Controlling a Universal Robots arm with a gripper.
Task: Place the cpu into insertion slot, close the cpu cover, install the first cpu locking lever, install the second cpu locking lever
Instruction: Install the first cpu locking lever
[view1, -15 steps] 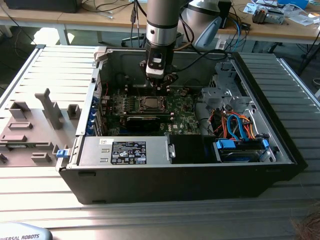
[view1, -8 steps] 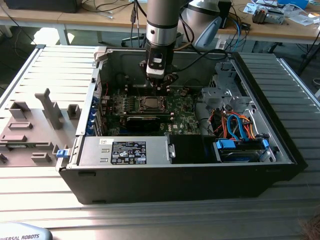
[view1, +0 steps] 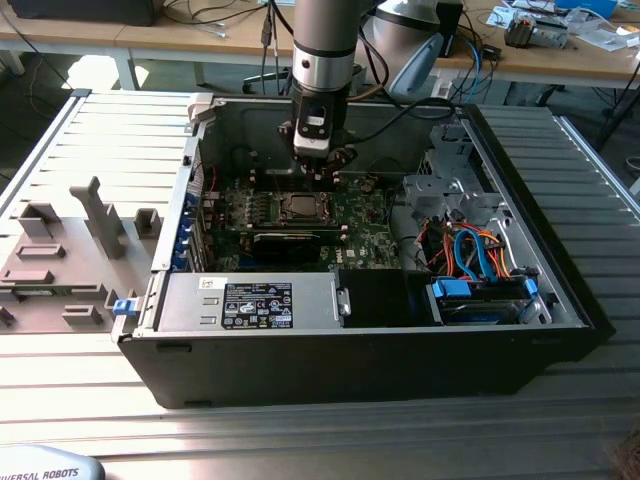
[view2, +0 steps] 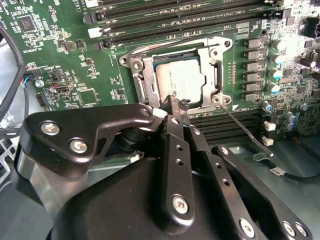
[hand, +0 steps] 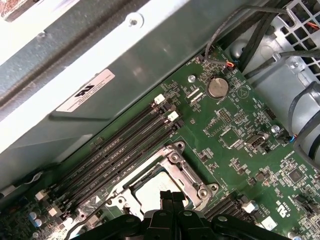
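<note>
The cpu (view2: 181, 84) lies flat in the motherboard socket, silver top up, also seen in the exterior view (view1: 298, 207) and the first wrist view (hand: 148, 190). The cpu cover (view2: 142, 75), a silvery frame, lies down around the chip's edges (hand: 176, 159). My gripper (view2: 172, 101) is shut with nothing visible between its fingers, its tips at the edge of the cover beside the chip (hand: 172, 196). In the exterior view the gripper (view1: 320, 176) hangs just behind the socket. A thin locking lever rod (view2: 244, 130) juts out diagonally from one socket corner.
The open black computer case (view1: 560, 250) encloses the board. Memory slots (view2: 165, 22) run beside the socket. A power supply (view1: 250, 302) sits at the front, drive cage and cables (view1: 470, 255) on the exterior view's right. Grey fixtures (view1: 95, 215) stand outside on the left.
</note>
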